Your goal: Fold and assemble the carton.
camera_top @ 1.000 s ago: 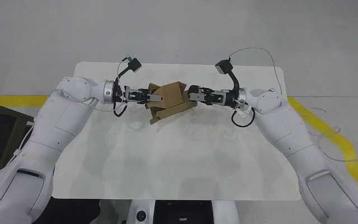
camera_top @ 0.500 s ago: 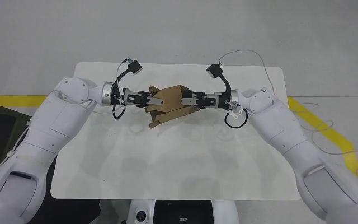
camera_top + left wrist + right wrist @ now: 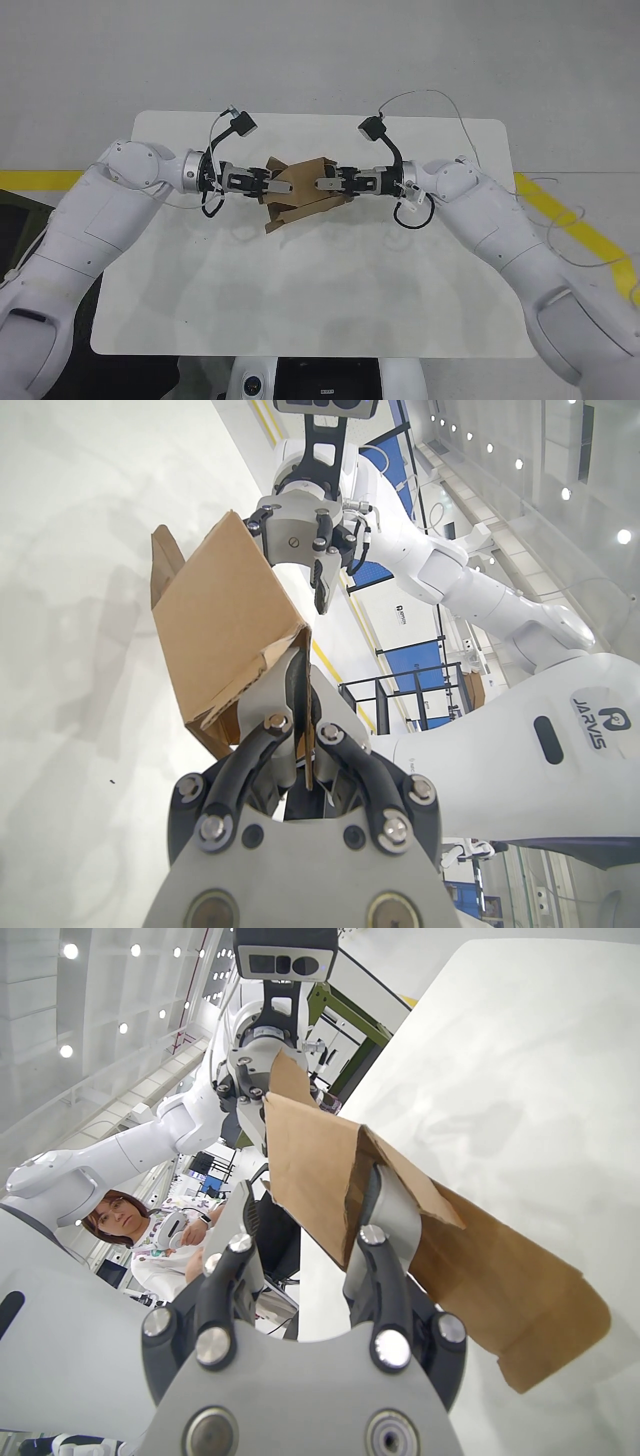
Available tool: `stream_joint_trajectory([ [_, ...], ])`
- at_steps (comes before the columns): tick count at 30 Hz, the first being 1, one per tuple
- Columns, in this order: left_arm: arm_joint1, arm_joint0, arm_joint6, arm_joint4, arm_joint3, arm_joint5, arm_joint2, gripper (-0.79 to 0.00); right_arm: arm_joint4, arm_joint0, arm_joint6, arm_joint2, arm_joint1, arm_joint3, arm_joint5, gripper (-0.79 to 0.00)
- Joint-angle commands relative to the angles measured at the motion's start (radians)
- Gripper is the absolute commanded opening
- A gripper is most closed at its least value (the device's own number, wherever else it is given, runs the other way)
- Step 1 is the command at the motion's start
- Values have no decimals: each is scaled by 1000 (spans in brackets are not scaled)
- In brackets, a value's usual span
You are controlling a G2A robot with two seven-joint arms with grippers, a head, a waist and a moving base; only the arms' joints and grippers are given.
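Top view inspected: found carton (image 3: pixel 303 170) slung left-to-right over the far bench (image 3: pixel 300 300) between both arms, left claw (image 3: pixel 277 183) pinched on its left flap, right claw (image 3: pixel 322 184) spread, one finger inside.

white table (image 3: pixel 300 300) on grey floor (image 3: pixel 320 50); yellow stripe (image 3: pixel 35 180) running past both sides; dark green frame (image 3: pixel 18 215) by left edge.

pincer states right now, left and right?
Left pincer: closed on a flap of the carton.
Right pincer: open, one finger inside the carton.
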Motion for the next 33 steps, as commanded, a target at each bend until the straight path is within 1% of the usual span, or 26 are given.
stream_joint_trajectory([
  [1,4,-2,5,0,-1,-5,9,-785,11,5,2,-11,-2,2,2,-419],
  [9,16,-18,24,-4,9,-23,46,-785,58,22,12,-44,1,-1,12,-471],
  [16,23,-35,37,-10,15,-37,79,-785,80,34,32,-72,12,-28,32,-480],
  [23,30,-49,46,-16,13,-46,109,-785,92,48,32,-102,8,-30,32,-493],
  [27,34,-56,52,-18,9,-52,126,-785,95,57,29,-118,5,-21,29,-514],
  [29,36,-59,55,-20,8,-55,134,-785,97,61,27,-125,3,-16,27,-545],
  [31,39,-64,59,-19,5,-59,144,-785,98,65,24,-134,2,-11,24,-622],
  [32,39,-65,60,-20,4,-60,146,-785,99,66,24,-136,2,-10,24,-643],
  [33,40,-67,62,-21,4,-61,150,-785,101,67,23,-139,1,-8,23,-727],
])
